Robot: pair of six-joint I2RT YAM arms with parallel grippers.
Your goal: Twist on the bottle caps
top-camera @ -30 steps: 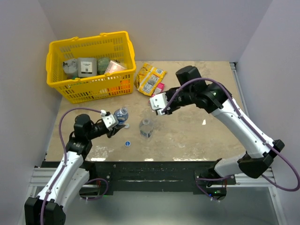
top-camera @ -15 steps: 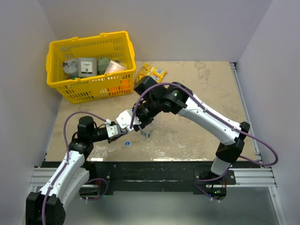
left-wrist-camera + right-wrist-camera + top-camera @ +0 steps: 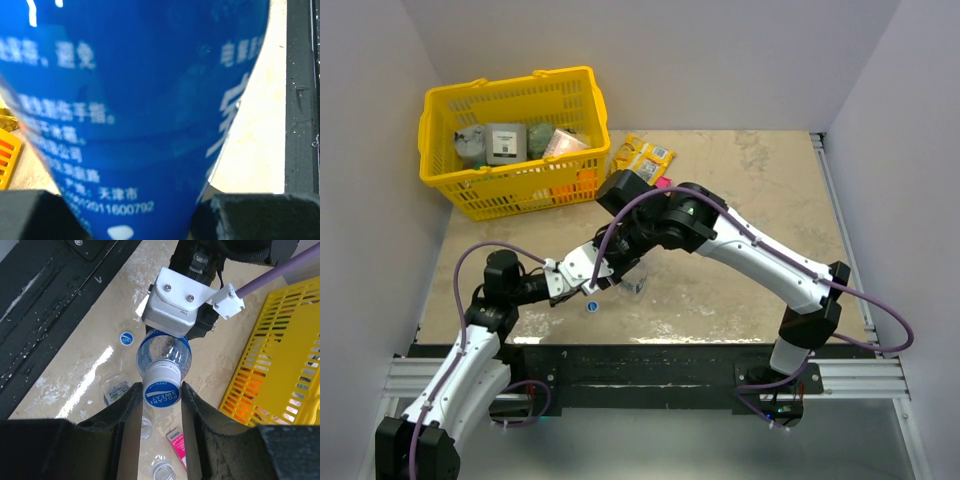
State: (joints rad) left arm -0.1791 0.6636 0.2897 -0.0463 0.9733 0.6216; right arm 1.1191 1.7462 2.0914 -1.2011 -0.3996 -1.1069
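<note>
My left gripper (image 3: 563, 277) is shut on the dark-blue-labelled bottle (image 3: 140, 100), whose label fills the left wrist view. In the right wrist view this bottle (image 3: 164, 354) points its neck at the camera with a blue-and-white cap (image 3: 161, 394) sitting on it. My right gripper (image 3: 161, 388) has both fingers pressed against the sides of that cap. In the top view the right gripper (image 3: 603, 268) meets the left one near the table's front. A loose blue cap (image 3: 591, 306) lies on the table and also shows in the right wrist view (image 3: 126, 338). An uncapped clear bottle (image 3: 145, 426) stands below.
A yellow basket (image 3: 575, 78) with groceries stands at the back left. Yellow snack packets (image 3: 645, 155) and a pink packet (image 3: 176, 442) lie behind the grippers. A clear bottle (image 3: 636, 286) stands partly under the right arm. A second open bottle mouth (image 3: 163, 471) shows nearby.
My right arm has swung from the table's middle across to the left gripper's bottle and closed around its cap. The left gripper has lowered with the bottle toward the front edge.
</note>
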